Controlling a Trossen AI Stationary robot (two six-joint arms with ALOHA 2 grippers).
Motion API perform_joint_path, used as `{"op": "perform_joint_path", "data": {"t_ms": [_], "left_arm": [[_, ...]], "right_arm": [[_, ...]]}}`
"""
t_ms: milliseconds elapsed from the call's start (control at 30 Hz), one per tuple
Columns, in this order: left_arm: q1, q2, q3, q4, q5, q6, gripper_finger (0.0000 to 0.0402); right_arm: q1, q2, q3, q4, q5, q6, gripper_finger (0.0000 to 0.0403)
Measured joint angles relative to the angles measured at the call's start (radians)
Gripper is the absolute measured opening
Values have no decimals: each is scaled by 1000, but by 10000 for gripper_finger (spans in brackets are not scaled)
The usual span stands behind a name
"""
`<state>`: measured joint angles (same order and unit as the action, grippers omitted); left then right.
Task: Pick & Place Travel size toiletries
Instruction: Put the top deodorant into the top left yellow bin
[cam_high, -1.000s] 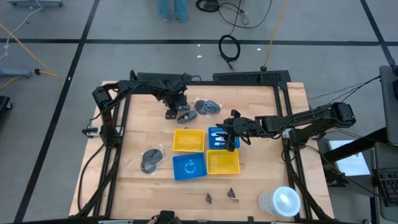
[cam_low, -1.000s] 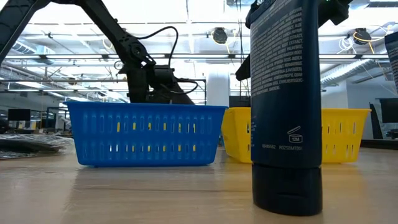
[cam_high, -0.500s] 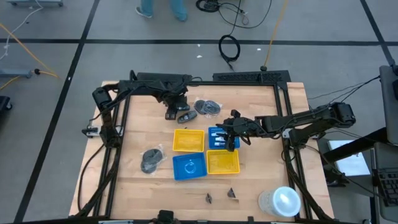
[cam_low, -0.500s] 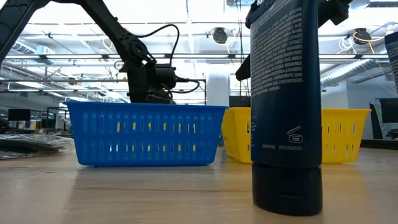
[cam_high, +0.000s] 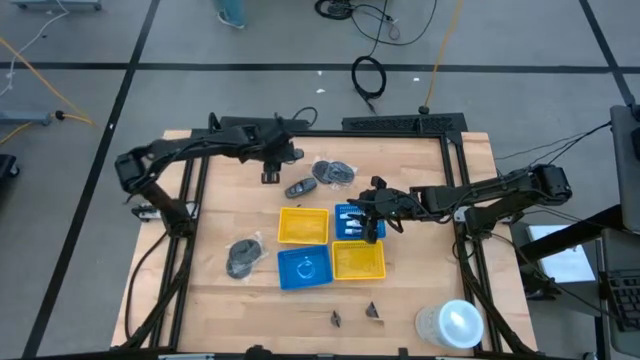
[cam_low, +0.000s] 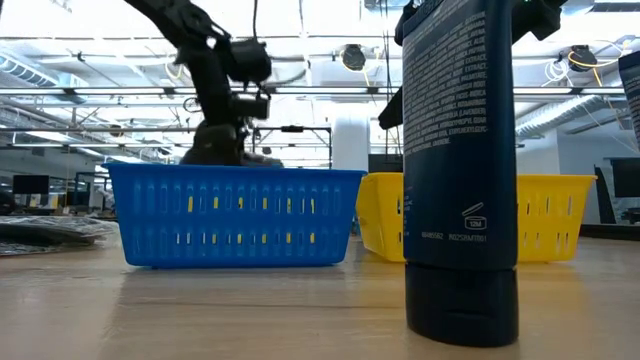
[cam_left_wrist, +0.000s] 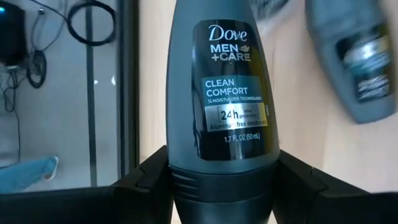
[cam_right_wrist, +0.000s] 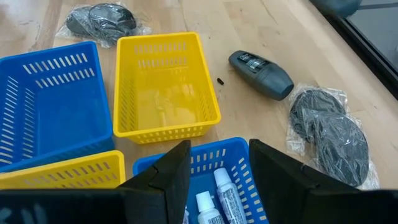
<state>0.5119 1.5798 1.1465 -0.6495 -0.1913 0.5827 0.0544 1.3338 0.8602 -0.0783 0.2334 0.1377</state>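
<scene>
Left gripper (cam_high: 271, 164) hangs over the table's far side by a grey stick (cam_high: 299, 187), while right gripper (cam_high: 372, 213) hovers above the blue tray (cam_high: 343, 209) holding white tubes (cam_high: 352, 219).

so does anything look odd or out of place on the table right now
One thing: a dark deodorant stick lies on its side on the bare wood beside the yellow basket, while the left gripper holds its twin. The white tubes sit in a blue basket.

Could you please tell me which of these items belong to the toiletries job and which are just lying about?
Job: white tubes, in the blue tray; Dove roll-on, gripped by the left tool; likely the grey roll-on and two navy tubes on the table.
Lying about: bagged dark items.
</scene>
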Motion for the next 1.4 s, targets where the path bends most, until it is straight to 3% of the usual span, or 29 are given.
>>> {"op": "perform_joint_path", "data": {"t_ms": [167,467,700,833,1200,1400], "left_arm": [[-59,-82,0,-2,4,-72,186],[-225,-139,2,4,-1,-173,186],[-393,-140,2,43,-262,-230,186],[-482,-140,2,83,-361,-246,186],[-617,-140,2,228,-432,-215,186],[-639,-140,3,274,-446,-199,186]], "right_arm": [[0,0,0,32,0,10,157],[0,0,0,239,0,8,157],[-1,0,0,348,0,42,157],[-1,0,0,380,0,55,157],[-16,0,0,425,-9,90,157],[-16,0,0,515,-106,104,157]]}}
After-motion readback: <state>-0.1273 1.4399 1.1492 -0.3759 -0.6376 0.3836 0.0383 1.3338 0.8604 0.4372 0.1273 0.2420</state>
